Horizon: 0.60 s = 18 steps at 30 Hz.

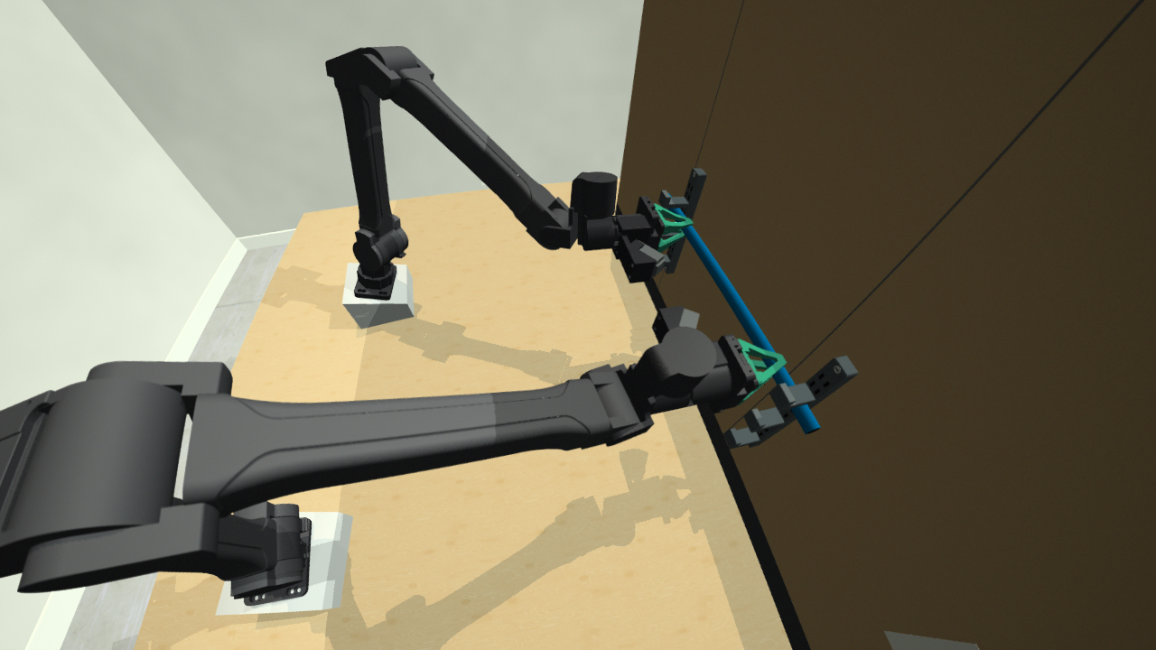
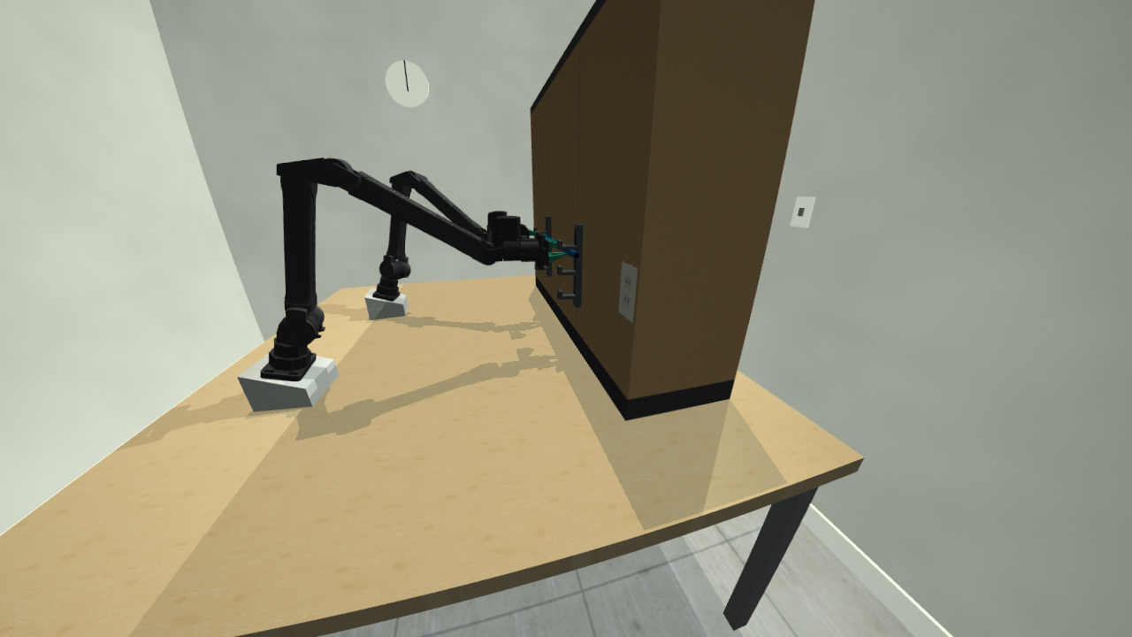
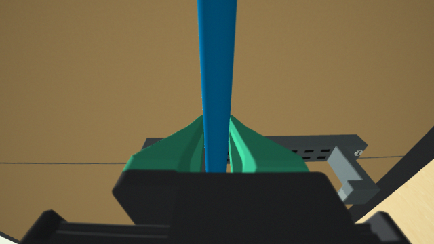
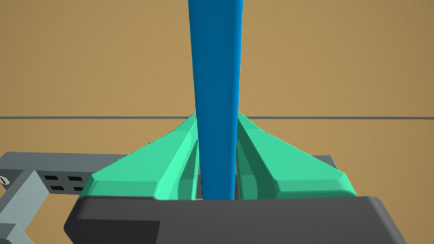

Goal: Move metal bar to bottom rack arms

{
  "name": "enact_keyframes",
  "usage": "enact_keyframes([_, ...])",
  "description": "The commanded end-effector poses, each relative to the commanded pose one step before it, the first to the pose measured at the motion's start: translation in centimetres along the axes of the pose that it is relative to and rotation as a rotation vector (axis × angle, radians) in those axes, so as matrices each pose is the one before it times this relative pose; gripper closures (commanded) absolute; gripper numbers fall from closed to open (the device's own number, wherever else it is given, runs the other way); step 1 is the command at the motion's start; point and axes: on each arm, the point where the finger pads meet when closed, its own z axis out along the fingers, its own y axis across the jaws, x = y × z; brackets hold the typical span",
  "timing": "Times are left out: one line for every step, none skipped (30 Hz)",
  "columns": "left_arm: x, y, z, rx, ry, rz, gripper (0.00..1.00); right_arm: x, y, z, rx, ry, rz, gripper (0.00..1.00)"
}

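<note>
The blue bar (image 1: 731, 294) (image 3: 217, 68) (image 4: 217, 68) runs along the rack, held in front of its two posts. My left gripper (image 1: 688, 223) (image 3: 216, 121) is shut on it near the far post (image 1: 695, 185) (image 3: 315, 142). My right gripper (image 1: 780, 363) (image 4: 217, 123) is shut on it near the near post (image 1: 839, 371) (image 2: 578, 285) (image 4: 61, 160). At the near post the bar's end shows just below the top rack arm (image 1: 796, 394) and above the middle one (image 2: 566, 271). The bottom rack arm (image 1: 741, 437) (image 2: 565, 295) is lower. The grippers hide some rack arms in the wrist views.
The brown wall panel (image 1: 929, 242) (image 2: 609, 197) stands behind the rack, with a dark strip (image 1: 755, 517) (image 2: 585, 352) along its foot. The wooden table top (image 1: 500, 323) (image 2: 411, 491) lies below both arms. A wall outlet (image 2: 627, 291) is on the panel past the near post.
</note>
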Motion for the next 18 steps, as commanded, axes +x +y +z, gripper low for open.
enact_keyframes([-0.186,3.775,0.826,-0.09905,0.00504,-0.0561,1.0,1.69,-3.737,0.37,0.10558,0.03408,0.01344,1.0])
enact_keyframes([-0.011,-0.513,-0.081,0.0,0.0,0.0,1.0,-0.028,0.476,-0.154,0.0,0.0,0.0,1.0])
enact_keyframes([-0.011,-0.513,-0.081,0.0,0.0,0.0,1.0,-0.028,0.476,-0.154,0.0,0.0,0.0,1.0])
enact_keyframes([-0.011,-0.513,-0.081,0.0,0.0,0.0,1.0,-0.028,0.476,-0.154,0.0,0.0,0.0,1.0])
enact_keyframes([-0.011,-0.513,-0.081,0.0,0.0,0.0,1.0,-0.028,0.476,-0.154,0.0,0.0,0.0,1.0])
enact_keyframes([0.0,0.0,0.0,0.0,0.0,0.0,1.0,0.0,0.0,0.0,0.0,0.0,0.0,1.0])
enact_keyframes([0.0,0.0,0.0,0.0,0.0,0.0,1.0,0.0,0.0,0.0,0.0,0.0,0.0,1.0])
enact_keyframes([0.0,-0.068,-0.024,0.0,0.0,0.0,1.0,0.006,0.078,-0.038,0.0,0.0,0.0,1.0])
enact_keyframes([0.0,-0.068,-0.024,0.0,0.0,0.0,1.0,0.006,0.078,-0.038,0.0,0.0,0.0,1.0])
enact_keyframes([0.0,-0.068,-0.024,0.0,0.0,0.0,1.0,0.006,0.078,-0.038,0.0,0.0,0.0,1.0])
enact_keyframes([0.0,-0.068,-0.024,0.0,0.0,0.0,1.0,0.006,0.078,-0.038,0.0,0.0,0.0,1.0])
enact_keyframes([0.0,-0.068,-0.024,0.0,0.0,0.0,1.0,0.006,0.078,-0.038,0.0,0.0,0.0,1.0])
enact_keyframes([0.0,-0.068,-0.024,0.0,0.0,0.0,1.0,0.006,0.078,-0.038,0.0,0.0,0.0,1.0])
enact_keyframes([0.0,-0.068,-0.024,0.0,0.0,0.0,1.0,0.006,0.078,-0.038,0.0,0.0,0.0,1.0])
enact_keyframes([0.0,-0.068,-0.024,0.0,0.0,0.0,1.0,0.006,0.078,-0.038,0.0,0.0,0.0,1.0])
enact_keyframes([0.0,-0.068,-0.024,0.0,0.0,0.0,1.0,0.006,0.078,-0.038,0.0,0.0,0.0,1.0])
enact_keyframes([0.0,-0.068,-0.024,0.0,0.0,0.0,1.0,0.006,0.078,-0.038,0.0,0.0,0.0,1.0])
enact_keyframes([0.0,-0.068,-0.024,0.0,0.0,0.0,1.0,0.006,0.078,-0.038,0.0,0.0,0.0,1.0])
